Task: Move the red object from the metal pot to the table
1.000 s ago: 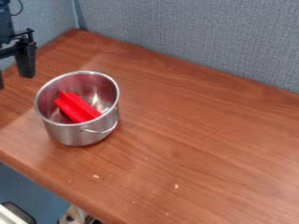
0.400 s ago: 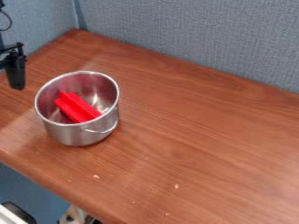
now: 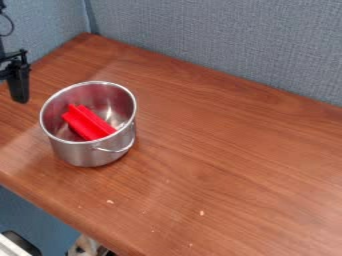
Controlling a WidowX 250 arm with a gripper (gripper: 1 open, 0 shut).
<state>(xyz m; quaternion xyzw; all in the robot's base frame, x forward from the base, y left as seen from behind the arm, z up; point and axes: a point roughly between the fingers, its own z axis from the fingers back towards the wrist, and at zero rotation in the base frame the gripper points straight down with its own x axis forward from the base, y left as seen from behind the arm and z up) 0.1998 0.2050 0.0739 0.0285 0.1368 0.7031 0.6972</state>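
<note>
The red object (image 3: 87, 122) lies slanted inside the metal pot (image 3: 78, 152), which stands on the table (image 3: 227, 150) near its left end, its small handle facing the front. My gripper (image 3: 6, 92) hangs at the left edge of the view, left of the pot and apart from it. Only one dark finger (image 3: 19, 80) shows; the other is cut off by the frame edge. Nothing is held, and the jaws stand open.
A grey-blue fabric wall (image 3: 214, 35) runs behind the table. The table's front edge (image 3: 80, 215) crosses the lower left, with floor below it. Bare wood stretches to the right of the pot.
The gripper has moved left, so its second finger has left the view. The pot and the red object have not moved.
</note>
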